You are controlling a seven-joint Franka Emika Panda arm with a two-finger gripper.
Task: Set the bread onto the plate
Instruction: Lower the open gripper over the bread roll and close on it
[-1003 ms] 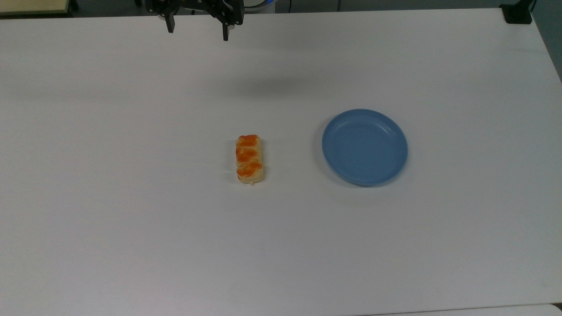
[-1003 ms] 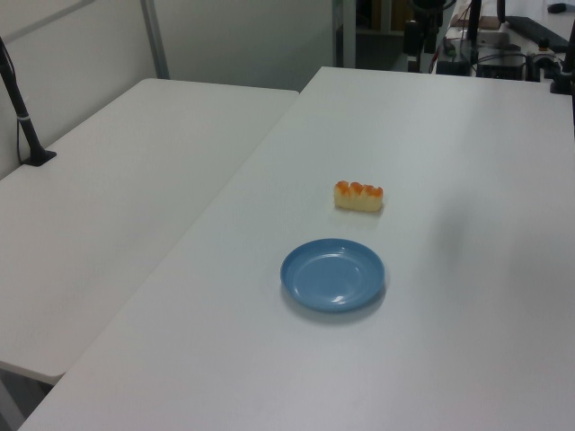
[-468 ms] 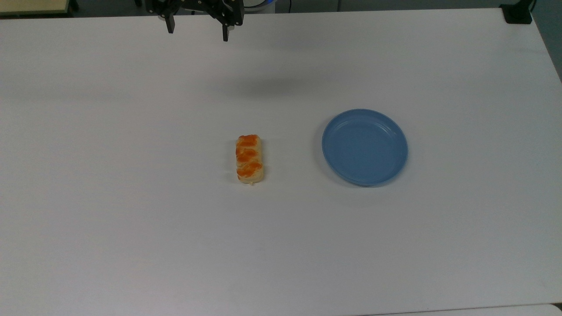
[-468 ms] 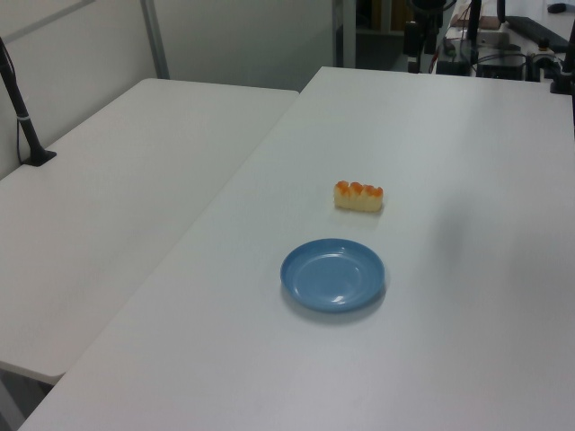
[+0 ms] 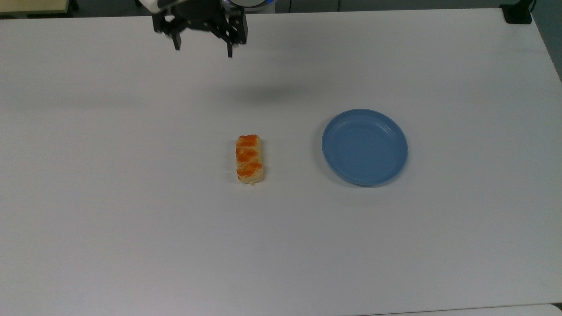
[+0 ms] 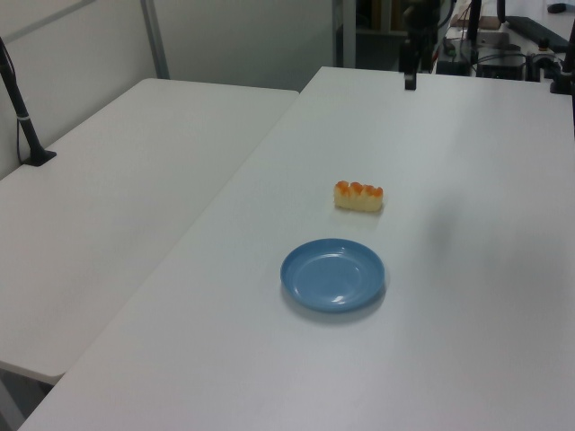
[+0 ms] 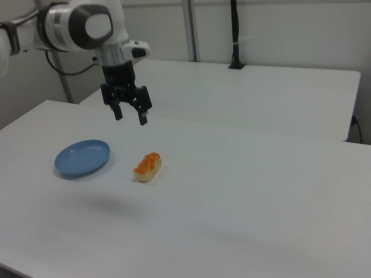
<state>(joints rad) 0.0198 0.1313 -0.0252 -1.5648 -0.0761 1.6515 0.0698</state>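
While the fingers (image 5: pixel 203 49) hang spread w/ nothing held, bread (image 5: pixel 249 159) sits apart from plate (image 5: pixel 364 147), mid-table (image 5: pixel 131 241).

Bread (image 5: pixel 250 159) pale yellow, orange patches; plate (image 5: pixel 365 147) plain blue.

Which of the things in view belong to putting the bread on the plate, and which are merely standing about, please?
Belong to the job:
- the bread, lying on the table
- the plate, bare, apart from the bread
- the gripper, open, in the air

Just about:
- the black post on the neighbouring table
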